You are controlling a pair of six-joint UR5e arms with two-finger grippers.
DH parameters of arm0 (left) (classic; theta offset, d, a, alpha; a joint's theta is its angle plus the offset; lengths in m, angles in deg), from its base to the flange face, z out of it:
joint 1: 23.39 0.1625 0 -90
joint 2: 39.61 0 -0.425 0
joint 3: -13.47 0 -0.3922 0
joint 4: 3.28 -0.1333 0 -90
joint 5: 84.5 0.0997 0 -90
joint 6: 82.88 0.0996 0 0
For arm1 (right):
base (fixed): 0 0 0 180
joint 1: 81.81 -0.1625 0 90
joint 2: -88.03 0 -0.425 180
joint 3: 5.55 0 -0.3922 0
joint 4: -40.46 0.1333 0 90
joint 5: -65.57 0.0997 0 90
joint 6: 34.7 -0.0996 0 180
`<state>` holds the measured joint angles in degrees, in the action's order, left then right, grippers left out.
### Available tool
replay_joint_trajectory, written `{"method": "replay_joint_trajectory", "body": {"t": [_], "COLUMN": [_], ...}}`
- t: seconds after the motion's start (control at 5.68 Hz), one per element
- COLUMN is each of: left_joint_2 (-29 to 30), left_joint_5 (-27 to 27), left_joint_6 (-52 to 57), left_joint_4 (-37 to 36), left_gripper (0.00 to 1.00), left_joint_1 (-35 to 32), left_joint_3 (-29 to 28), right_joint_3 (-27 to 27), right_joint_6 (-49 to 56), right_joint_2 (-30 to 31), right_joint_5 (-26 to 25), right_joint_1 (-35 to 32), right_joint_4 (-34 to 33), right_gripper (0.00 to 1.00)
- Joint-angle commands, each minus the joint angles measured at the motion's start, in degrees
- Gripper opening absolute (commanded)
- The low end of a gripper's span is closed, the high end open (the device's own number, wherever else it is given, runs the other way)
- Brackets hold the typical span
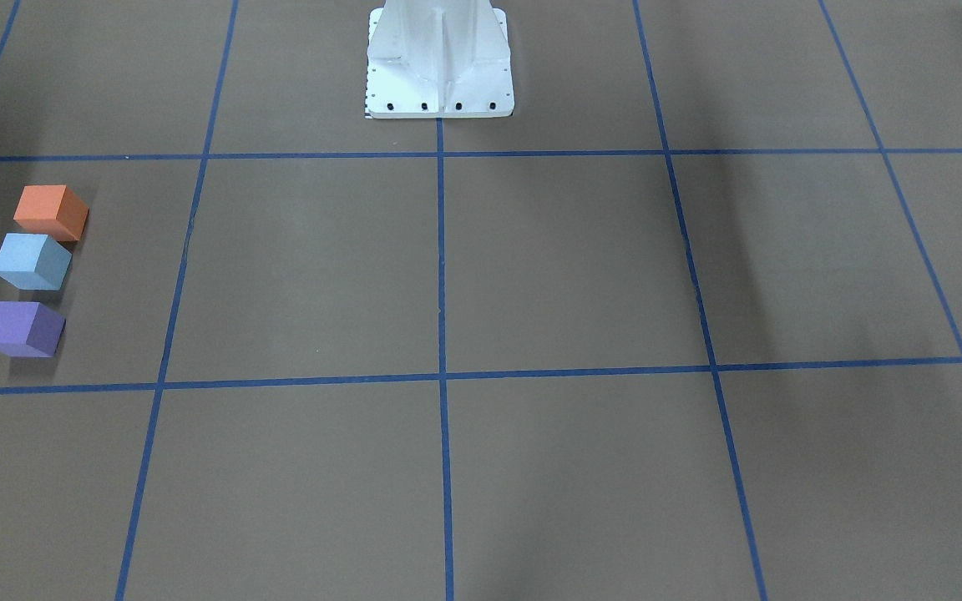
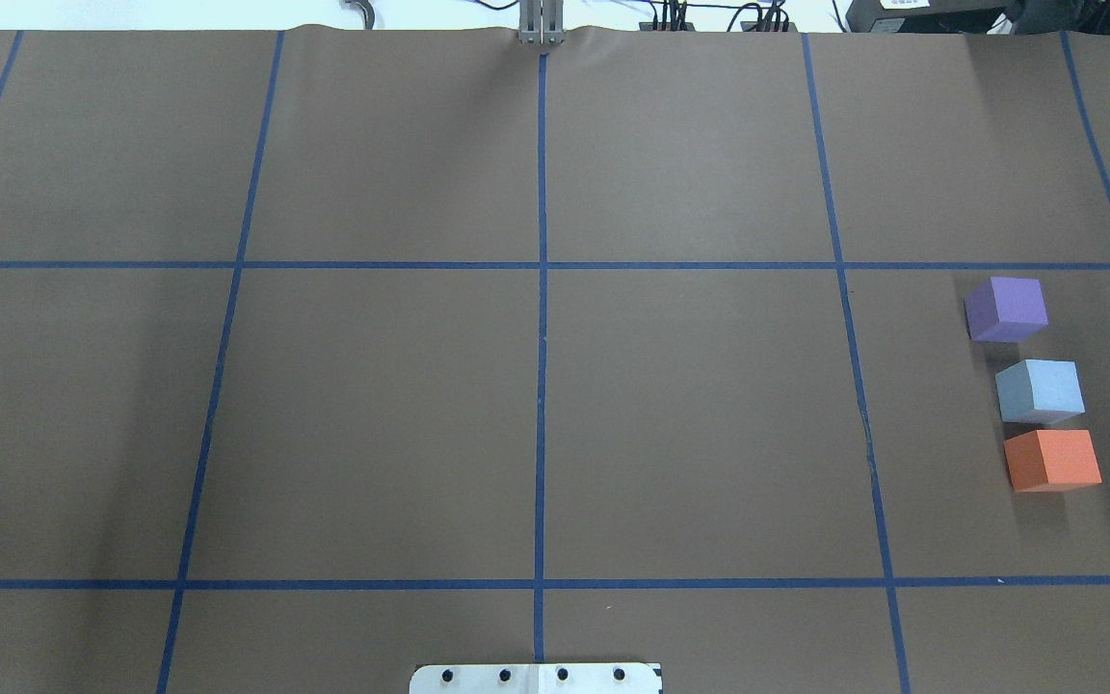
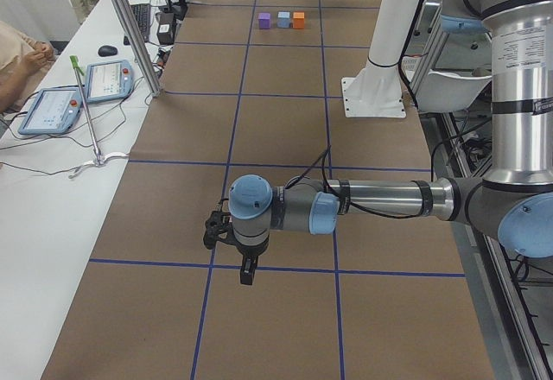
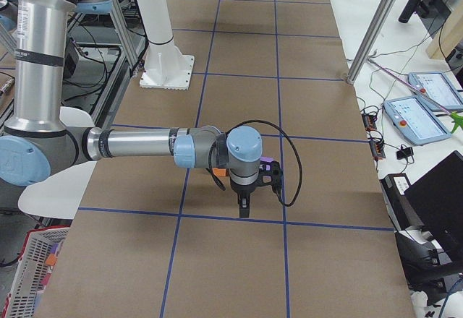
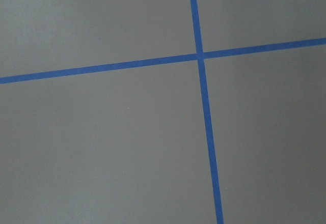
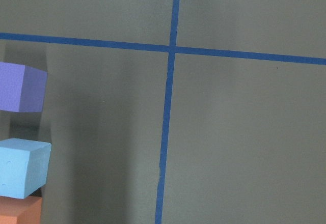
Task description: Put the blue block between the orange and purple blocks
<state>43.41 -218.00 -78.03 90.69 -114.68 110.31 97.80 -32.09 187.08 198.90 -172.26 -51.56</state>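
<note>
The blue block sits on the brown table between the purple block and the orange block, in one line at the right side. It stands close against the orange one, with a small gap to the purple one. The right wrist view shows the purple block, the blue block and the orange block at its left edge. My right gripper hangs above the table near the blocks; my left gripper hangs over the other end. I cannot tell whether either is open or shut.
Blue tape lines divide the brown table into squares. The white robot base stands at the table's near middle. A post, tablets and cables lie on the white side bench beyond the far edge.
</note>
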Motion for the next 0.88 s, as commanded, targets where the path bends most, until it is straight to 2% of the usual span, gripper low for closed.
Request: {"method": "replay_joint_trajectory", "body": {"t": [0.0,0.7], "left_joint_2": [-0.1,-0.5], "left_joint_5": [0.1,0.0], "left_joint_6": [0.0,0.0], "left_joint_4": [-0.1,0.0], "left_gripper": [1.0,1.0], "left_joint_1": [0.0,0.1], "left_joint_3": [-0.1,0.0], "right_joint_3": [0.1,0.2], "right_joint_6": [-0.1,0.0], "right_joint_2": [0.0,0.0], "right_joint_5": [0.2,0.3], "right_joint_1": [0.0,0.0], "right_joint_4": [0.0,0.0], "right_gripper": [1.0,1.0]}}
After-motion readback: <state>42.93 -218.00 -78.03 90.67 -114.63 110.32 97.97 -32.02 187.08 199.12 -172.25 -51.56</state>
